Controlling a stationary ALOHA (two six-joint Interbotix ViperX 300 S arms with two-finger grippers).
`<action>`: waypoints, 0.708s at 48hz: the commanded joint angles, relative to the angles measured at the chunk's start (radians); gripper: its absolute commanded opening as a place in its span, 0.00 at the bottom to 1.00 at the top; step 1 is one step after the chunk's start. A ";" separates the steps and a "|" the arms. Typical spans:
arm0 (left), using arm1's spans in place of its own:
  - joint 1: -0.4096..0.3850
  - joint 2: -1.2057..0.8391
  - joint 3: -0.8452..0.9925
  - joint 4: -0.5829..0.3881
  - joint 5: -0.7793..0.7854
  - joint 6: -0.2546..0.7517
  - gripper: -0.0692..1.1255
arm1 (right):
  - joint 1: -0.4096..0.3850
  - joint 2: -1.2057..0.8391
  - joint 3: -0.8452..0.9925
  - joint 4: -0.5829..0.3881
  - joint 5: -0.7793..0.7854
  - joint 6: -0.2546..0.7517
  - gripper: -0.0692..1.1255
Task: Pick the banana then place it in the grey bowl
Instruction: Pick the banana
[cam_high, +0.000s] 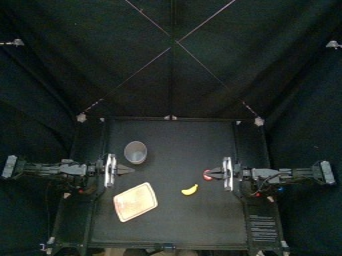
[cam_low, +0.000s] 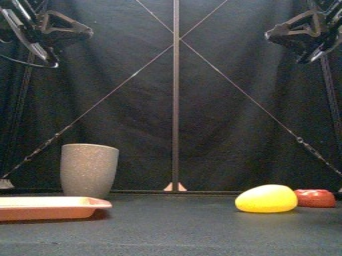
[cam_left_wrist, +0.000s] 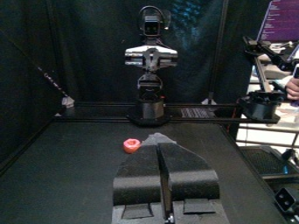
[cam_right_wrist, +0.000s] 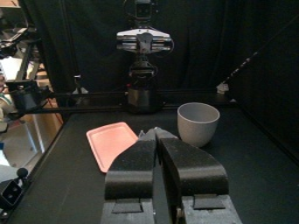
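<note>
- My left claw (cam_left_wrist: 163, 144) hangs over the table's (cam_high: 201, 225) left side, jaws pressed together on nothing; of my two it is the one farther from the fruit.
- The pink tray (cam_high: 135, 203) lies flat toward the front, left of middle, with nothing on it; I judge it has no part in this job.
- The grey bowl (cam_high: 136, 151) stands upright behind the tray and apart from it, toward the back; it is near my left claw, and it is where the fruit must end up.
- The banana (cam_high: 191, 188) lies on the bare table right of middle, toward the front, well apart from the bowl; from above its long axis seems to run from front-left to back-right, though it is too small there for me to swear to it; from the front it shows its broad side.
- A red toy (cam_low: 317, 198) sits close to the banana, to its right and a little farther back; whether the two touch I cannot tell.
- My right claw (cam_right_wrist: 160, 136) hangs over the table's right side, jaws pressed together and empty; the banana lies below it, inward and toward the front, so this is the nearer arm; I judge it should spread, swing front-left, and come down across the banana's narrow width, clear of the red toy; the carry then runs back and leftward to the bowl.
</note>
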 joint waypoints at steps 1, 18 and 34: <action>0.020 0.014 -0.009 -0.023 -0.005 0.002 0.12 | -0.017 0.041 -0.012 -0.002 -0.003 0.005 0.07; 0.029 0.014 -0.028 -0.029 -0.015 0.002 0.08 | -0.058 0.420 -0.156 -0.003 0.031 0.006 0.09; 0.040 0.017 -0.020 -0.028 -0.015 0.005 0.08 | -0.025 0.617 -0.252 0.117 0.173 0.063 0.75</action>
